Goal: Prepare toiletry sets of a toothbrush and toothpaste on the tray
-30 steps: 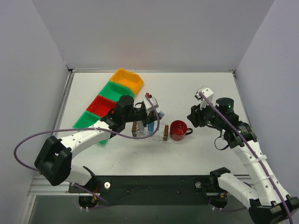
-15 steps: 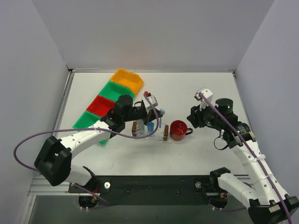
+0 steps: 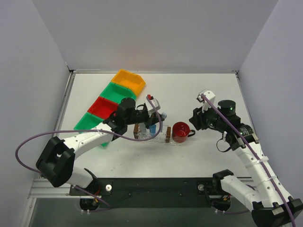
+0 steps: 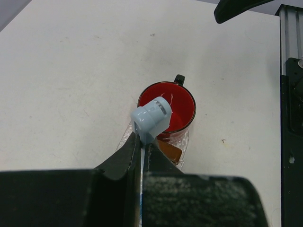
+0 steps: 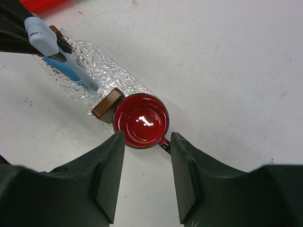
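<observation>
My left gripper (image 3: 158, 117) is shut on a toothbrush just behind its pale blue head cover. It holds the toothbrush tilted over the clear textured tray (image 5: 116, 71), covered head up, with the handle slanting down toward the tray. I cannot tell whether the handle touches the tray. In the left wrist view the thin handle runs between the closed fingers (image 4: 124, 156). My right gripper (image 5: 144, 137) is open and empty, hovering just beside a red cup (image 5: 142, 120).
The red cup (image 3: 180, 131) stands against the tray's right brown handle (image 5: 106, 108). A row of bins, yellow (image 3: 129, 81), green (image 3: 116, 91), red (image 3: 102, 107) and green (image 3: 87, 122), runs along the left. The table's near edge has a black rail (image 4: 291, 142).
The left gripper lifted the toothbrush's head slightly and brought it back down over the tray. The right arm has hardly moved.
</observation>
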{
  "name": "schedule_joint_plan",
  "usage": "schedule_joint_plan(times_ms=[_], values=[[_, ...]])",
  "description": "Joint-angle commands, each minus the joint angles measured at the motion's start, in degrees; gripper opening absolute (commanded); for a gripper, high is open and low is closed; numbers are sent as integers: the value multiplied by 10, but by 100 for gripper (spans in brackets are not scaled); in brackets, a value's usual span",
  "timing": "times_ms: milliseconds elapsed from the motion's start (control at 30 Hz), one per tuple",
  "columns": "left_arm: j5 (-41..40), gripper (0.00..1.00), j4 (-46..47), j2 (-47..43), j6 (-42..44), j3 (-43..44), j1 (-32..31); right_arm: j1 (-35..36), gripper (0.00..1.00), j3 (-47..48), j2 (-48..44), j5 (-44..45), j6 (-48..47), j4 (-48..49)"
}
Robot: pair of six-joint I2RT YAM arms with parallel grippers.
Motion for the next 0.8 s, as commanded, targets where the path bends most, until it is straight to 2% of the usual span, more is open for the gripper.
schedule_joint_plan(times_ms=[0, 767], values=[[-3, 0, 44, 6, 1, -5, -2, -6, 39, -3, 0, -14, -1, 23], [-30, 0, 123, 18, -36, -56, -2, -7, 39, -8, 9, -20, -5, 24]])
